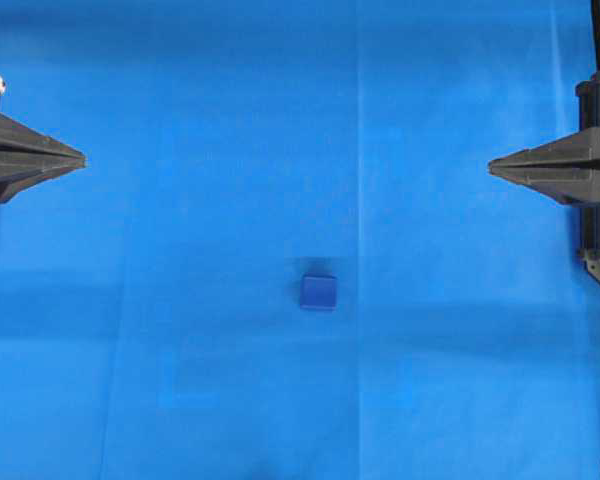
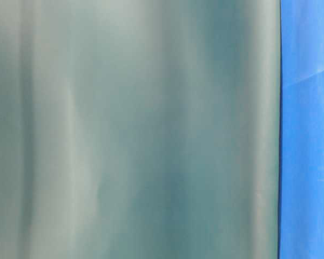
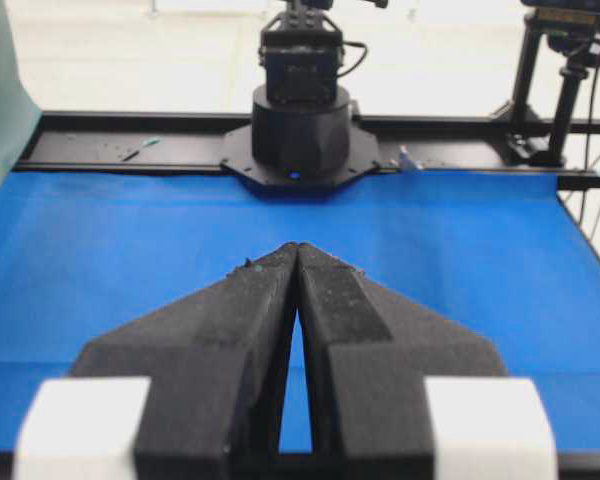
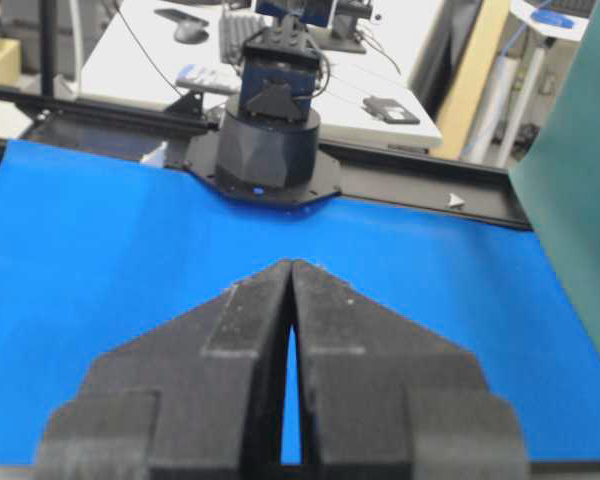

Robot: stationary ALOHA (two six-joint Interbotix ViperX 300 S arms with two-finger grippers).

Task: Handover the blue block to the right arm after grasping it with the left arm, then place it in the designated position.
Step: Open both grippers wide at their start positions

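Seen from overhead, the left pincer [image 1: 80, 160] is parked at the left edge of the blue cloth [image 1: 180, 380], its two pointed fingers clenched tip to tip on nothing. The left wrist view confirms it: the fingers [image 3: 250, 320] meet at their points, with white blocks at their bases.

Near the middle of the surface, a little below the line between the two pincers, the blue block [image 1: 318, 292] lies flat and alone on the cloth, well apart from both arms. It falls outside both wrist views.

At the right edge the right pincer [image 1: 492, 166] is likewise pressed shut and empty, pointing inward at its twin.

Nothing of the task appears to have been begun. For the first step, the left pincer would need to be released wide before it is brought over the block, then lowered squarely so that two opposite flat faces are caught. A grip low on one end of the block is judged best, so that room is left for the right pincer at the handover. No marker for the placing spot can be seen.
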